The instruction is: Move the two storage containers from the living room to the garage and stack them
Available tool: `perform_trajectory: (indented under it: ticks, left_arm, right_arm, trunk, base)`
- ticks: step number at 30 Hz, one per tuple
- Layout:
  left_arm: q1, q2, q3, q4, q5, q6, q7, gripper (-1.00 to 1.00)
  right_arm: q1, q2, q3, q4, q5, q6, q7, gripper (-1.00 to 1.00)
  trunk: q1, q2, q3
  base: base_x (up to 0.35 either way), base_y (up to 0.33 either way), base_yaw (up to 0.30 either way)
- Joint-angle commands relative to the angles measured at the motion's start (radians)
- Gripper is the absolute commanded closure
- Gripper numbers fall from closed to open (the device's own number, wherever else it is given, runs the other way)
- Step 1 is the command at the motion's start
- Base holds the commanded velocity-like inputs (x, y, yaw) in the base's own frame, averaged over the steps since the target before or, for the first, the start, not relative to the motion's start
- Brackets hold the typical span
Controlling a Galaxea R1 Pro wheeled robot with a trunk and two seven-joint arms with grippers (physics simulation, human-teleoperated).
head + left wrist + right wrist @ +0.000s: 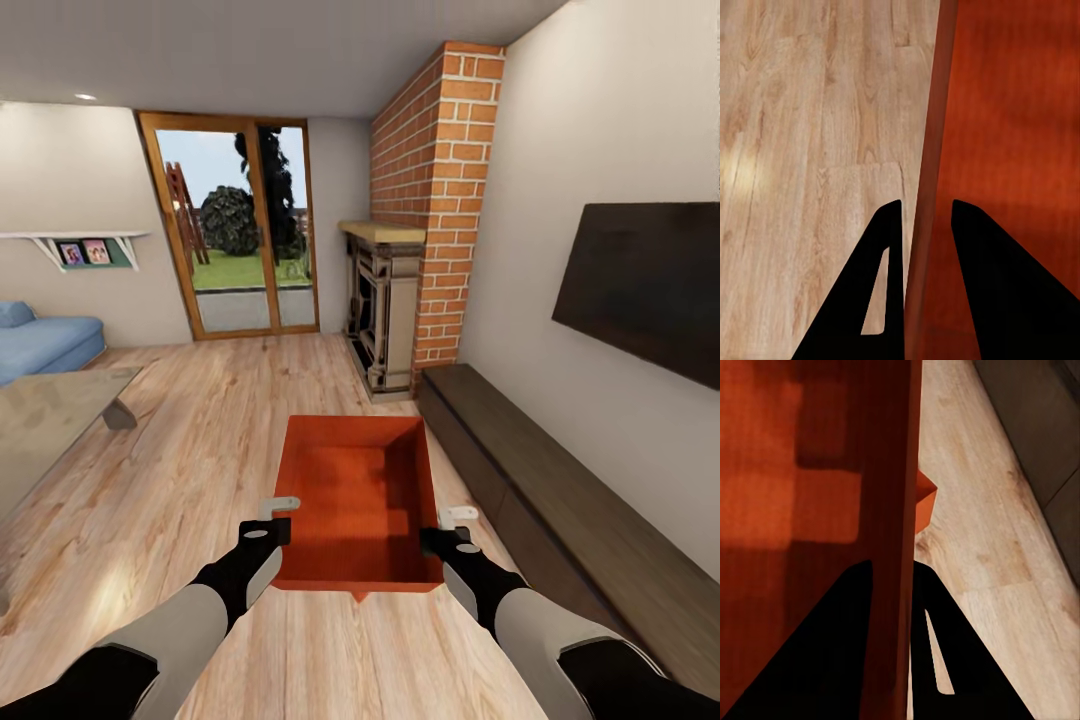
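One orange-red storage container (355,490) sits open-topped and empty straight ahead of me over the living room's light wood planks. My left gripper (268,525) straddles its left wall near the front corner, and the left wrist view shows the gripper (926,206) closed on that thin wall (930,112). My right gripper (445,535) clamps the right wall the same way, seen in the right wrist view (892,564) against the container (795,472). A small orange-red corner (358,597) pokes out under the near edge, and shows again as a corner (926,499) outside the right wall. What it belongs to is hidden.
A long low dark-wood cabinet (560,480) runs along the right wall under a black TV (650,280). The brick fireplace column (440,200) stands ahead on the right. A glass table (50,420) and blue sofa (40,340) are at left, with glazed doors (235,230) at the far end.
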Motion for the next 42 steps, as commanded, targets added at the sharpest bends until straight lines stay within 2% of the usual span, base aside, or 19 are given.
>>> perform_trajectory:
  ticks: [1,42]
  left_arm:
    - [-0.002,0.004,0.055,-0.006,-0.025,-0.003,0.013,1.0]
    - [-0.002,0.002,0.055,-0.006,-0.025,-0.003,0.013,1.0]
  right_arm:
    - [0.0,-0.001,-0.003,0.004,-0.016,-0.002,-0.007,1.0]
    - [0.0,-0.001,-0.003,0.004,-0.016,-0.002,-0.007,1.0]
  trunk:
    - [0.0,-0.001,0.0]
    - [0.0,-0.001,0.065]
  base:
    - [0.0,0.0,0.0]
    - [0.0,0.0,0.0]
